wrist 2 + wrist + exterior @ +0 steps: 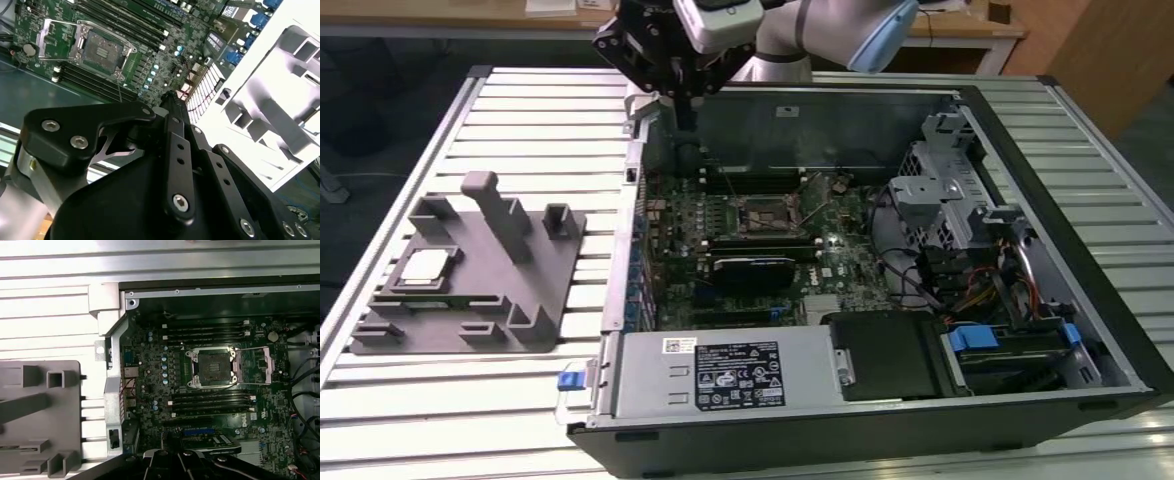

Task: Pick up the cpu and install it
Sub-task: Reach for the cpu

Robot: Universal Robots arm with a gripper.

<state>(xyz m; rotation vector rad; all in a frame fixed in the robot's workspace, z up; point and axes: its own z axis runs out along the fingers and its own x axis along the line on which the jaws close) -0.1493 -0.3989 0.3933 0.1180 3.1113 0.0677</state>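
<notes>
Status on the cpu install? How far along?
Nothing done yet: the cpu lies on the grey fixture tray, and the motherboard socket is open and empty. In hand: the gripper hangs over the case, apart from the cpu. Left: both pickup and install.

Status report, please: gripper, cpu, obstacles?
Gripper over black computer case's edge. Small silvery square cpu lies in grey plastic tray, untouched. Nothing atop it.
</notes>
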